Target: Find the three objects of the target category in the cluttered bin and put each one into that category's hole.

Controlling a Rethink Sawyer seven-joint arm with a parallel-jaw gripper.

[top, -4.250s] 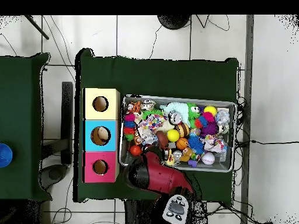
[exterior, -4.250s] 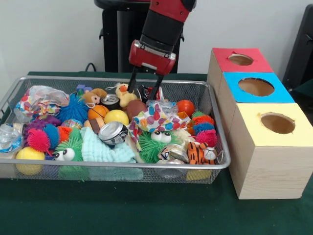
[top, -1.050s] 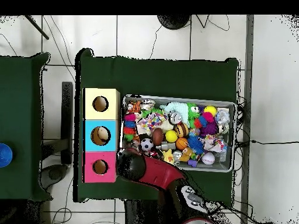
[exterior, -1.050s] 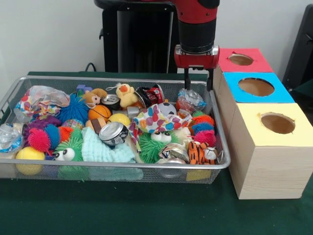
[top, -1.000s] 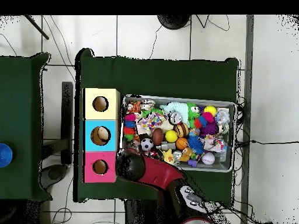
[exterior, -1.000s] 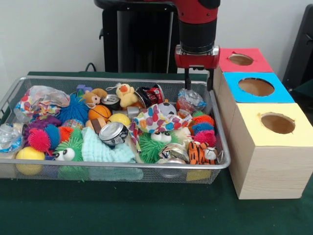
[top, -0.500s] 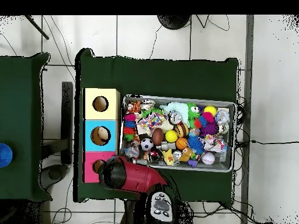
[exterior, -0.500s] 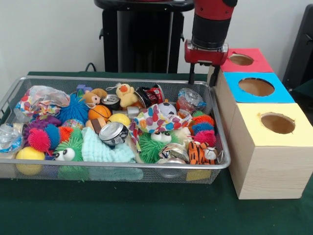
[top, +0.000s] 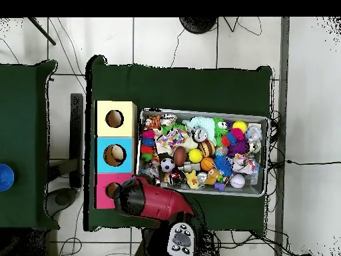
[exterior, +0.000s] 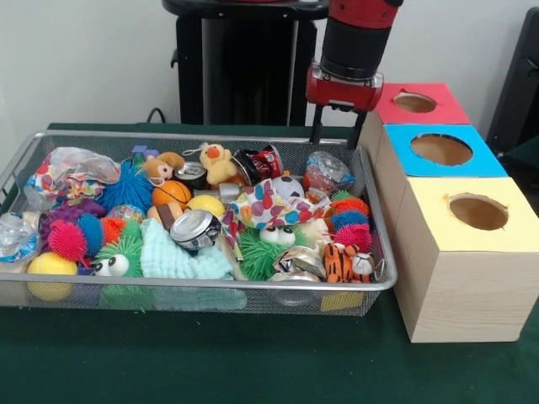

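Balls appear to be the target, a guess from the one already visible inside the blue box (top: pixel 114 155). End effector (exterior: pixel 334 135) hangs empty with fingers spread, above the bin's (exterior: pixel 210 284) far corner beside the red box (exterior: pixel 415 103). Candidates in the bin: soccer ball (exterior: pixel 289 187), basketball (exterior: pixel 169 193), yellow ball (exterior: pixel 200 202). All look light, smooth and likely to roll or squirt out, so pinch each across its widest middle from above.

Wire bin (exterior: pixel 375 210) packed edge to edge with toys; no bare floor for entry. Blue and yellow hole (exterior: pixel 477 211) unobstructed from above, red one partly covered by the arm.
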